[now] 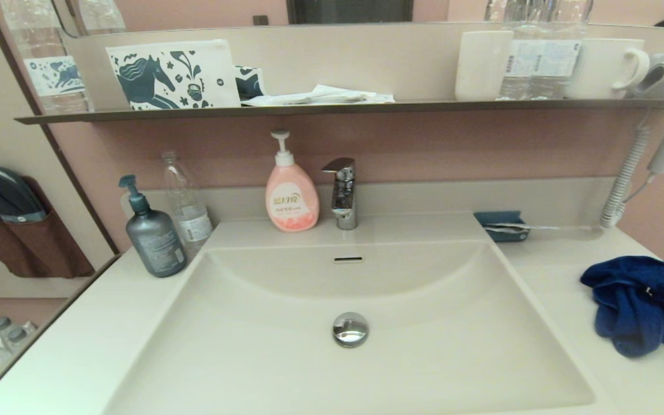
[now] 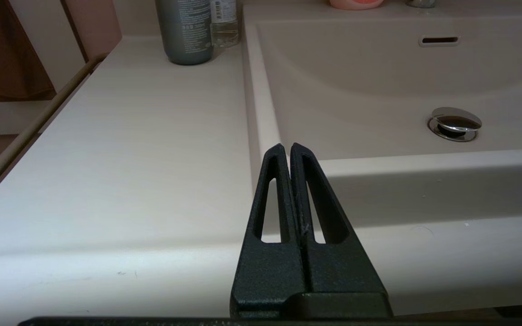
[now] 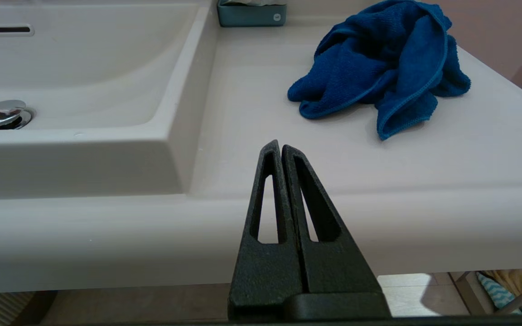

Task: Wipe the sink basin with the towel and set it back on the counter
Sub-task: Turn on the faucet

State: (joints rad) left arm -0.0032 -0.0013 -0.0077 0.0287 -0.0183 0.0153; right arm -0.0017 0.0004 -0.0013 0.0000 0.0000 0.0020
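Note:
The cream-white sink basin [image 1: 424, 346] fills the middle of the head view, with its chrome drain plug [image 1: 350, 329] and overflow slot [image 1: 348, 259]. The dark blue towel [image 1: 646, 308] lies crumpled on the counter [image 1: 562, 276] to the right of the basin; it also shows in the right wrist view, towel [image 3: 379, 68]. My right gripper [image 3: 281, 146] is shut and empty, hanging in front of the counter's front edge, short of the towel. My left gripper [image 2: 286, 147] is shut and empty, in front of the basin's front left corner. Neither gripper shows in the head view.
A grey pump bottle [image 1: 152, 230] and a clear bottle [image 1: 185, 202] stand at the back left. A pink soap bottle [image 1: 290, 190] stands beside the chrome tap [image 1: 342, 193]. A teal tray [image 1: 502, 226] sits behind the towel. A dark shelf [image 1: 332, 108] with cups runs above.

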